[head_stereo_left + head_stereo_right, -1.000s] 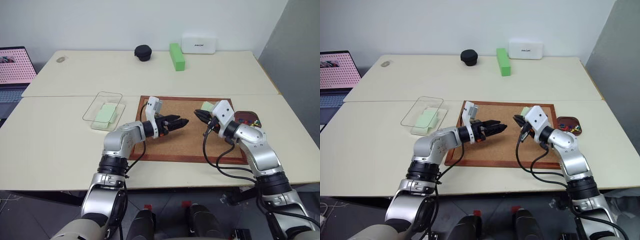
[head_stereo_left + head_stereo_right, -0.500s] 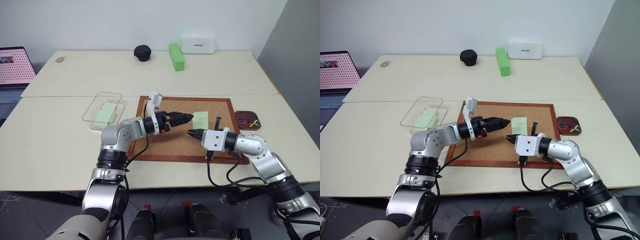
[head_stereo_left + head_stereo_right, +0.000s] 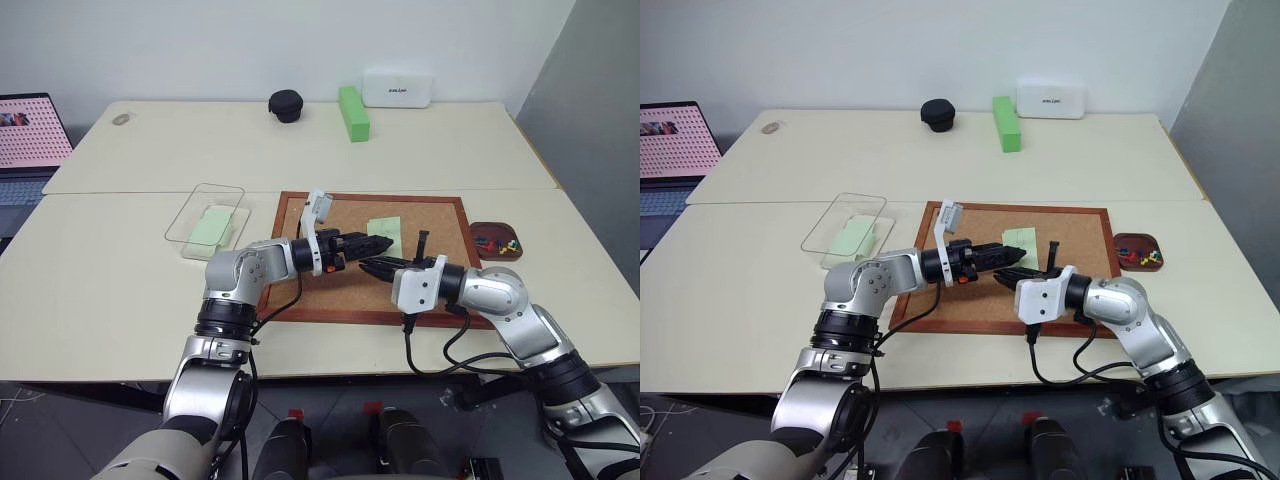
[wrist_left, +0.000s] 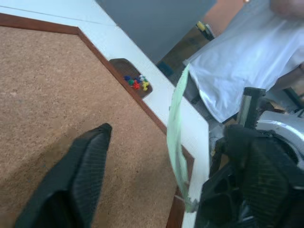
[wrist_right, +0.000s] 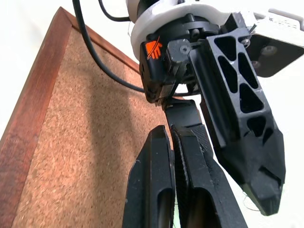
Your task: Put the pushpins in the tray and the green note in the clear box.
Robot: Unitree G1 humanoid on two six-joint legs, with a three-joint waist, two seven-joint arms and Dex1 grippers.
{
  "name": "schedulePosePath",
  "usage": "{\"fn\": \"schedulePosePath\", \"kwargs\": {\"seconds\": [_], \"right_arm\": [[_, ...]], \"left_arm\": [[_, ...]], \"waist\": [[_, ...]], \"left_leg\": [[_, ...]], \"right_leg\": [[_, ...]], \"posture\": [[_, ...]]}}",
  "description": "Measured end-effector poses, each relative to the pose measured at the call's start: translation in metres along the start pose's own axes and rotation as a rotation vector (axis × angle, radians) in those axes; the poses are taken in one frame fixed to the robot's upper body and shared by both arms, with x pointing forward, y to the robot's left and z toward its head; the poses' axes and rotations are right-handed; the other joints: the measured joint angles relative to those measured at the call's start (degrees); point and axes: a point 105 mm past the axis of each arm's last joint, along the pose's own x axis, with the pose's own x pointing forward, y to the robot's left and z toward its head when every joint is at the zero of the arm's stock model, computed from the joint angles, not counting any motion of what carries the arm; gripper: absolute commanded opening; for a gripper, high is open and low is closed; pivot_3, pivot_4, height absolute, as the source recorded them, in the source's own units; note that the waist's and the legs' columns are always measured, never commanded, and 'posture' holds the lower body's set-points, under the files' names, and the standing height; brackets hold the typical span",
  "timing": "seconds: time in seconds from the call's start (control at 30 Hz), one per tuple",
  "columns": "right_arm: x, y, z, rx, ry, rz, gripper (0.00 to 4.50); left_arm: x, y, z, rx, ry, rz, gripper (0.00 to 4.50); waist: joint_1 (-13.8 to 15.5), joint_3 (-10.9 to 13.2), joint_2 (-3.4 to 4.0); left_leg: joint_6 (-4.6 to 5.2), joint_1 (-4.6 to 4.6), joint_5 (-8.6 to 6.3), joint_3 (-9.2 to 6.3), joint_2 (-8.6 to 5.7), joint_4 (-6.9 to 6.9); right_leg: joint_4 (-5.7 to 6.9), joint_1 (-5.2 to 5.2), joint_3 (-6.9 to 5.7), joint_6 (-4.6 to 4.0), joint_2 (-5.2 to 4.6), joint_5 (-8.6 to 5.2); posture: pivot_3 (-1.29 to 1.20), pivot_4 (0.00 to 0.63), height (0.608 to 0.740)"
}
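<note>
Over the cork board (image 3: 335, 292) now, with both grippers nose to nose above it. Pinched shut, the right gripper (image 3: 368, 265), fingers pressed together on the bottom edge of the green note (image 3: 383, 231). Lifted clear of the cork with that note, standing up on edge and leaning a little. Pointing in from the other side with the left gripper (image 3: 372, 242), jaws spread wide and closed on nothing. Seen from the left wrist as a thin pale strip, that note, apart from the one black finger (image 4: 83, 173) in plain sight; hard to tell how near to the other. Well apart to the left, off the board, the clear box (image 3: 176, 228), with another pale green slip (image 3: 211, 226) already lying flat inside. Off the board's right edge, the small brown tray (image 3: 481, 229), holding a little heap of pushpins (image 3: 496, 241) in red, yellow, blue and green. At the far end of the table, a black round case (image 3: 286, 105), a bright green block (image 3: 353, 112) and a white box (image 3: 397, 87). Beyond the table edge in the left wrist view, a person in a white shirt (image 4: 237, 61).
</note>
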Motion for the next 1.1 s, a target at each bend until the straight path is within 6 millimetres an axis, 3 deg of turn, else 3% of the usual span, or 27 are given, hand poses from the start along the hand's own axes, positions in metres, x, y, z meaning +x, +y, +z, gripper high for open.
{"fn": "schedulePosePath", "kwargs": {"seconds": [0.57, 0.93, 1.1], "right_arm": [[0.0036, -0.0048, 0.0040, -0.014, -0.015, -0.015, 0.00], [0.0027, -0.0050, 0.0047, -0.024, -0.020, -0.012, 0.00], [0.0018, -0.0078, 0.0065, -0.014, -0.026, -0.024, 0.00]], "left_arm": [[-0.0024, -0.0028, 0.0021, -0.011, -0.004, -0.019, 0.06], [-0.0021, -0.0020, 0.0024, -0.006, -0.006, -0.013, 0.06], [-0.0028, 0.0032, 0.0052, 0.073, -0.007, 0.028, 0.06]], "waist": [[0.0, 0.0, 0.00], [0.0, 0.0, 0.00], [0.0, 0.0, 0.00]], "left_leg": [[0.00, 0.00, 0.00, 0.00, 0.00, 0.00], [0.00, 0.00, 0.00, 0.00, 0.00, 0.00], [0.00, 0.00, 0.00, 0.00, 0.00, 0.00]], "right_leg": [[0.00, 0.00, 0.00, 0.00, 0.00, 0.00], [0.00, 0.00, 0.00, 0.00, 0.00, 0.00], [0.00, 0.00, 0.01, -0.01, 0.00, 0.00]], "posture": [[0.00, 0.150, 0.740], [0.00, 0.150, 0.740], [0.00, 0.150, 0.740]]}}
